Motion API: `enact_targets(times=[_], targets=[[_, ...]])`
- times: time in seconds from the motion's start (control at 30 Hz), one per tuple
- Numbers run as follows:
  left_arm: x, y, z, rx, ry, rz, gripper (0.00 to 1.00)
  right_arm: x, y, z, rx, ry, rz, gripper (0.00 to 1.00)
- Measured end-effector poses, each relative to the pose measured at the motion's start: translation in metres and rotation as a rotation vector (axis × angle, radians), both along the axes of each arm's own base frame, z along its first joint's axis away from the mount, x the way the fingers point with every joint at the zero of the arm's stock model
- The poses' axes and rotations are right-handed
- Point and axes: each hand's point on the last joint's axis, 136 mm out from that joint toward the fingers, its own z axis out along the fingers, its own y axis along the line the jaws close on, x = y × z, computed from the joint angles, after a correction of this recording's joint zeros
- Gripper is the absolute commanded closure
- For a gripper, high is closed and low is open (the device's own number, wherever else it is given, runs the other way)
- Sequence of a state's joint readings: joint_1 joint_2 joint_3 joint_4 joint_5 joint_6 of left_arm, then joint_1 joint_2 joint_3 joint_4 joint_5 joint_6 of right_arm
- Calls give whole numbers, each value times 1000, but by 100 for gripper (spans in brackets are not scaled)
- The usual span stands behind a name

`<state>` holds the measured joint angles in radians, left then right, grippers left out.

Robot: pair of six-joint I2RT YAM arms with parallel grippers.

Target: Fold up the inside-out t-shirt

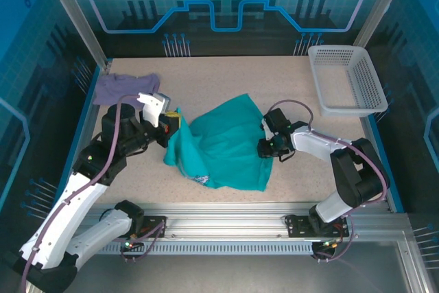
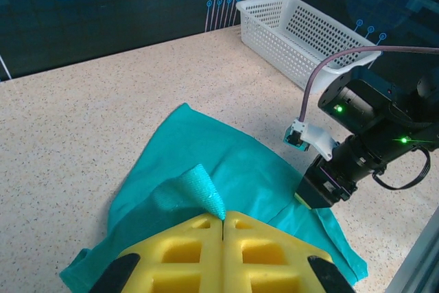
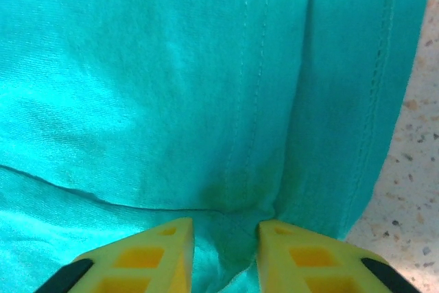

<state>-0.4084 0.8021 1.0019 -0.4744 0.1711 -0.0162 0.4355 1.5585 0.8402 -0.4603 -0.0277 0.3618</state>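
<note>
Two grippers work opposite sides of one teal t-shirt [image 1: 226, 138], rumpled in the middle of the table [image 1: 226, 77].
Count it up: two shirts, one basket. Left gripper [image 2: 223, 219] has its fingers pressed together, pinching up a peak of the t-shirt's left edge. Right gripper [image 3: 225, 228] sits at the right edge, fingers a little apart, cloth puckered in the gap beside a stitched hem. Purple shirt [image 1: 120, 87] lies crumpled at the far left corner. White mesh basket [image 1: 333, 49] stands far right, well apart from both shirts.
</note>
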Motion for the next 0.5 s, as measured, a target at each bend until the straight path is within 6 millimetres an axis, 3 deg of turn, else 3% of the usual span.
enact_targets(times=[0.23,0.3,0.4,0.47,0.5], targets=[[0,1,-2,4,4,4,100,5,1,2,1,-16,3,100],[2,3,-3,8,3,20,100,7,0,9,1,-39,6,100],[10,14,-4,15,4,84,100,16,-3,50,63,-149,-4,100],[15,25,-2,15,7,137,100,27,-12,102,154,-287,-39,100],[18,31,3,6,6,166,100,34,-20,138,211,-386,-68,100]])
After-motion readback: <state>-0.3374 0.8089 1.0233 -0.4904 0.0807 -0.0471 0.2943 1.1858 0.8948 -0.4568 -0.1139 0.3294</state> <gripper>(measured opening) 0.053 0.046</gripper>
